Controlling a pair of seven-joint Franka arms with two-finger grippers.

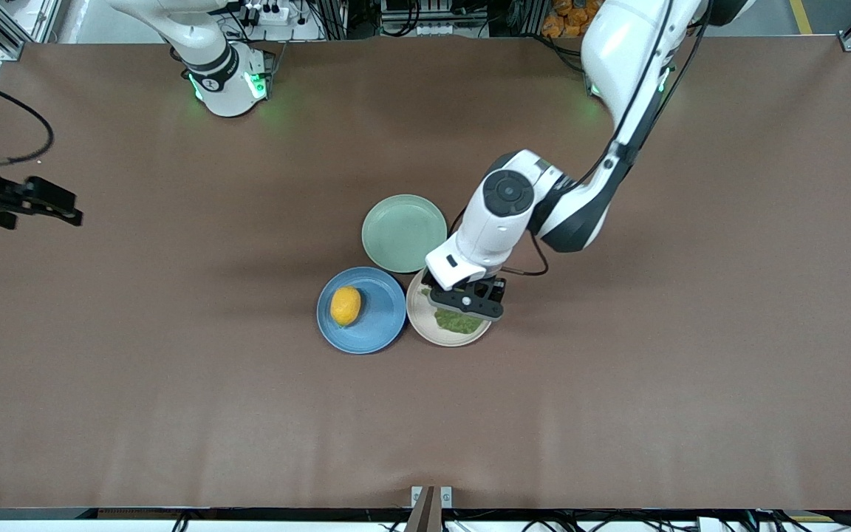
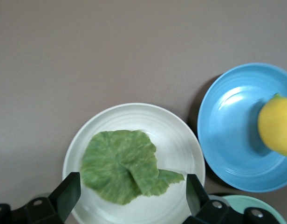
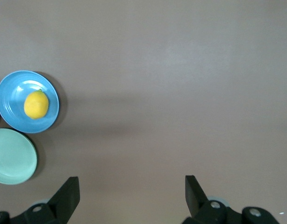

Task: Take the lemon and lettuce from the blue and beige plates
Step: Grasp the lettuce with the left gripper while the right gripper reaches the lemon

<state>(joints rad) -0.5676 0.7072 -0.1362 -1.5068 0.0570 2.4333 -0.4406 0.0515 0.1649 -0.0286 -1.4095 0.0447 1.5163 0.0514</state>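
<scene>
**Inspector:** Report the left gripper point(image 1: 467, 301).

**Assistant:** It hangs over the beige plate point(image 1: 425, 325), just right of frame centre in the front view. Its jaws are spread wide, and the left wrist view shows one finger point(image 2: 69, 191) on each side of the lettuce point(image 2: 125, 165), holding nothing.

**Inspector:** Where does the lettuce lie?

**Assistant:** Flat on the beige plate, one edge folded over itself.

**Inspector:** And the lemon point(image 1: 346, 305)?

**Assistant:** On the blue plate point(image 1: 385, 329), which sits just beside the beige plate, toward the right arm's end of the table. A mint-green plate point(image 1: 404, 233) stands above both in the front view, just beside them.

**Inspector:** The right gripper point(image 1: 52, 201)?

**Assistant:** At the left edge of the front view, over bare brown table point(image 1: 174, 384), well apart from the plates. That arm is moving, jaws wide and empty.
</scene>
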